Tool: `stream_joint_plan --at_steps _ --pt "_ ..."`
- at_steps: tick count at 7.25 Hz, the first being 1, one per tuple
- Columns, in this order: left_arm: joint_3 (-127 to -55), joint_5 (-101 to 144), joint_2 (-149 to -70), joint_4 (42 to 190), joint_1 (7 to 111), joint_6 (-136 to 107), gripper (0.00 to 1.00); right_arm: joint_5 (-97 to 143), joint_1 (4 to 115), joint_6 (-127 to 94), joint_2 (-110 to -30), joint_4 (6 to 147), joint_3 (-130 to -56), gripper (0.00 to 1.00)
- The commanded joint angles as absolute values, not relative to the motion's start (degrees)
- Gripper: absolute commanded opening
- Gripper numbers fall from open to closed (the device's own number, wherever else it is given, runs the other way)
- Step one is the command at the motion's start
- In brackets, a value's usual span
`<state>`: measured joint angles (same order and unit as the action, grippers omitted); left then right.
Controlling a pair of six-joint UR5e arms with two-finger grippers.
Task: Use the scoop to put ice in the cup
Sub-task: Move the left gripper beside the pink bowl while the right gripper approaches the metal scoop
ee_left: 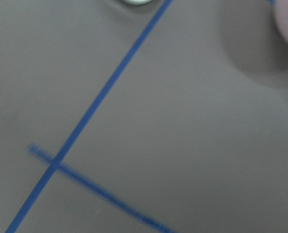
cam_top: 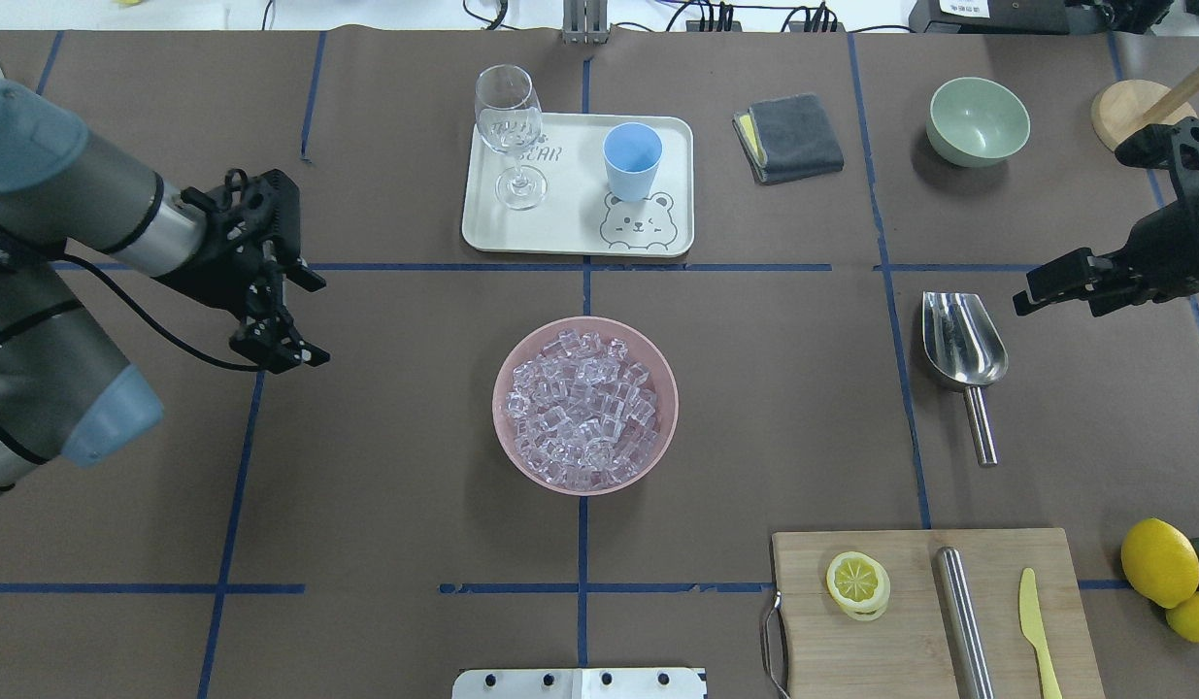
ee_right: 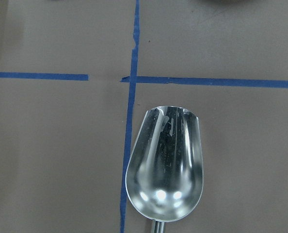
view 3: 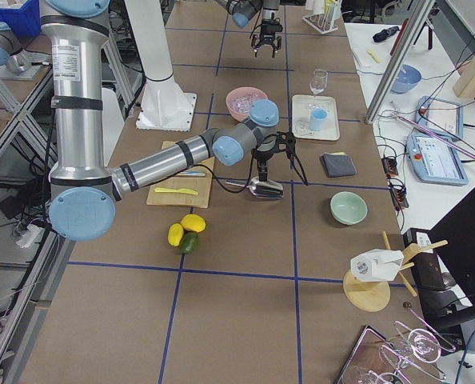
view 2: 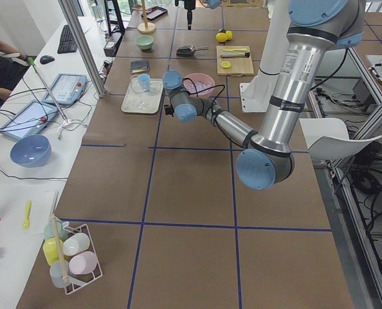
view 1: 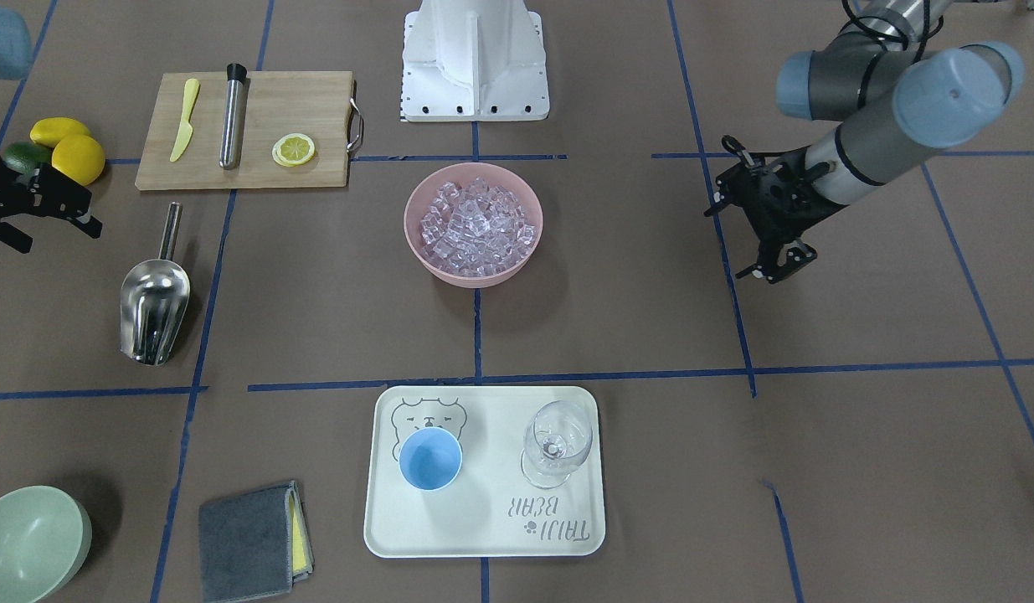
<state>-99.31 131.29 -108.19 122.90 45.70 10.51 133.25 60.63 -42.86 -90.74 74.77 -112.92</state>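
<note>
The right gripper [view 1: 54, 236], fingers apart, was held over the scoop [view 1: 154, 301], apparently readied for grasping; the left gripper [cam_top: 313, 320], likewise parted, was in motion well away.

Glossy steel scoop [ee_right: 166, 165] — matt paper table [cam_top: 366, 437]

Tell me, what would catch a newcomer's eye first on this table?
The pink bowl heaped with clear ice at the table's centre draws the eye first. Next comes the shiny steel scoop, lying empty on the robot's right side, the right gripper open near it. Beyond the bowl, a light-blue cup and a wine glass stand on a white tray.
</note>
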Motion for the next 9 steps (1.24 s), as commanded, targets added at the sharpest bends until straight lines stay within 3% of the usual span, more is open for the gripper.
stream_joint_plan --at_steps 1,3,6,8,9 --pt "-96.5 122.2 -110.8 132.6 37.0 10.4 1.0 132.5 57.7 -44.5 -90.9 74.8 -114.3 1.0" --pt "-94.2 122.2 -113.1 132.8 31.4 10.7 1.0 127.1 50.9 -55.9 -91.8 74.4 -118.3 1.0" --pt "-92.5 122.3 -112.9 139.6 31.1 10.3 1.0 109.4 37.6 -69.8 -95.8 73.7 -121.5 1.0" --pt "-92.9 122.4 -112.8 139.7 31.1 10.4 1.0 105.6 35.9 -70.0 -105.5 62.5 -120.8 0.95" --pt "-93.2 122.5 -112.8 139.7 31.2 10.3 1.0 105.7 35.7 -72.2 -107.1 53.4 -116.8 0.92"
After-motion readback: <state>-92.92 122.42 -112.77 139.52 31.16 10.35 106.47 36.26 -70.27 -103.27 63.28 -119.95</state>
